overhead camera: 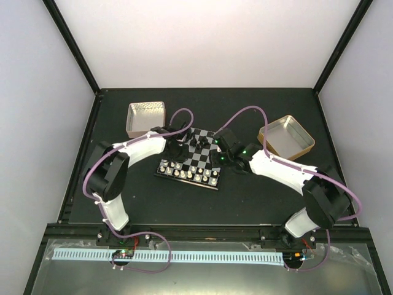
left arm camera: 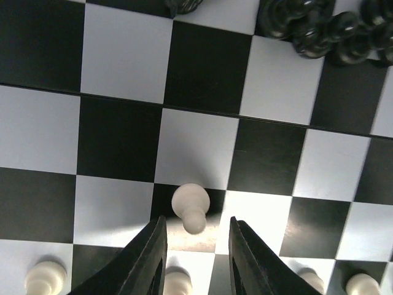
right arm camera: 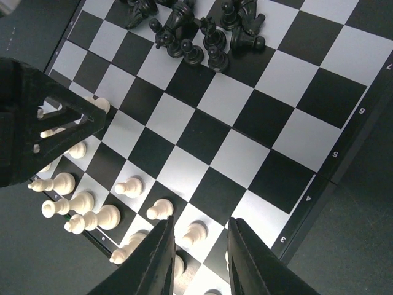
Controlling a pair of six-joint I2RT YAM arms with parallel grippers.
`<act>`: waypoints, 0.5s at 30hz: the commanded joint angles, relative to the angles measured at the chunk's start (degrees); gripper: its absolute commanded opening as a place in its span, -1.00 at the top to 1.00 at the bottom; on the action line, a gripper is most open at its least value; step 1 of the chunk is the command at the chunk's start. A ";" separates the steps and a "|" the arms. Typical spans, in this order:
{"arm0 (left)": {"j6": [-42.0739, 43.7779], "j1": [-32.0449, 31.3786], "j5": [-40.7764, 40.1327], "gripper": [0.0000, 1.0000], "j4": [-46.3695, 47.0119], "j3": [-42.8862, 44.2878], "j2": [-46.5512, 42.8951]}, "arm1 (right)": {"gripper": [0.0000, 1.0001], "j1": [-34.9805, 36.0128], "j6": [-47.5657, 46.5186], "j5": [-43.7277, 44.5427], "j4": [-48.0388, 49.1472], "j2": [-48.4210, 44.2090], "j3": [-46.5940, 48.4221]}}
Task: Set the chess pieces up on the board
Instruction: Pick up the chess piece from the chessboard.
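Left pincer [left arm camera: 196, 221] hangs low over the board [left arm camera: 123, 141] with its jaws apart. A white pawn [left arm camera: 190, 208] stands just ahead of the fingertips, its lower part in the gap between them. A sliver of space shows on either side of the pawn, so nothing is grasped. Right pincer [right arm camera: 200, 221] is also released and hovers above the board's near rows. A second pawn [right arm camera: 195, 232] shows through the gap between its dark fingers [right arm camera: 161, 258], apart from both.

On the board, the white pieces [right arm camera: 80, 203] fill the two rows nearest the arms, most of them upright on their own squares. The black pieces [right arm camera: 196, 31] are bunched together in a loose heap at the far side, several leaning or lying against one another. The middle squares between the two groups are bare. Numbers run along one edge of the board.

From above, the board [overhead camera: 199, 158] sits slightly askew near the centre of the dark worktop [overhead camera: 245, 196]. Both arms reach in over it from opposite sides. A pink tin [overhead camera: 145, 118] lies beyond the left arm, near the board's far-left corner. A gold tin [overhead camera: 287, 136] lies to the right, well apart from the board.
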 commanded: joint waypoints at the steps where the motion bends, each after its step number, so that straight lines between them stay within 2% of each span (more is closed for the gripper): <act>1: 0.60 -0.33 -1.69 0.41 0.08 2.26 1.87 | 0.51 -0.32 0.03 -0.27 1.27 -1.64 -0.83; 15: 2.01 0.29 -1.88 0.50 0.80 4.47 2.88 | 0.54 -0.41 0.18 -0.54 0.92 -1.16 -0.02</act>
